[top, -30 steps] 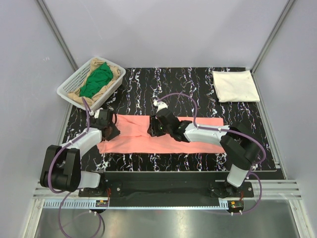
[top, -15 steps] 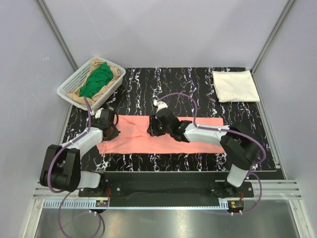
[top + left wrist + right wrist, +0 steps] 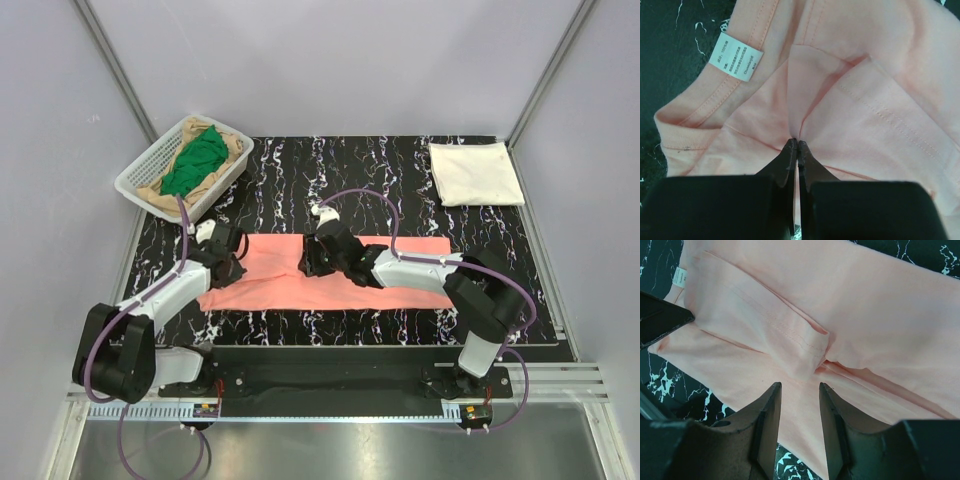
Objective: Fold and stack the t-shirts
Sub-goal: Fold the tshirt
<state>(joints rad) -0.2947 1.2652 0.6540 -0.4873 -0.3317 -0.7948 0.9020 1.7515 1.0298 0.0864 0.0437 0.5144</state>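
Observation:
A salmon-pink t-shirt [image 3: 340,280] lies as a long folded strip across the black marbled table. My left gripper [image 3: 230,264] is at its left, collar end. In the left wrist view the gripper [image 3: 797,143] is shut, pinching a ridge of pink cloth [image 3: 850,100] near the white care label [image 3: 735,56]. My right gripper [image 3: 309,262] is over the strip's middle. In the right wrist view it [image 3: 800,388] is open, just above the cloth in front of a folded sleeve [image 3: 785,335]. A cream-white t-shirt [image 3: 475,172] lies folded at the back right.
A white mesh basket [image 3: 137,180] at the back left holds a green t-shirt [image 3: 195,160] and tan cloth [image 3: 236,146]. Grey walls close in the table on three sides. The left gripper's black finger [image 3: 660,320] shows at the left of the right wrist view.
My left gripper has closed on the pink shirt's collar end and shifted slightly right, its arm swinging with it. The right arm has stayed still.

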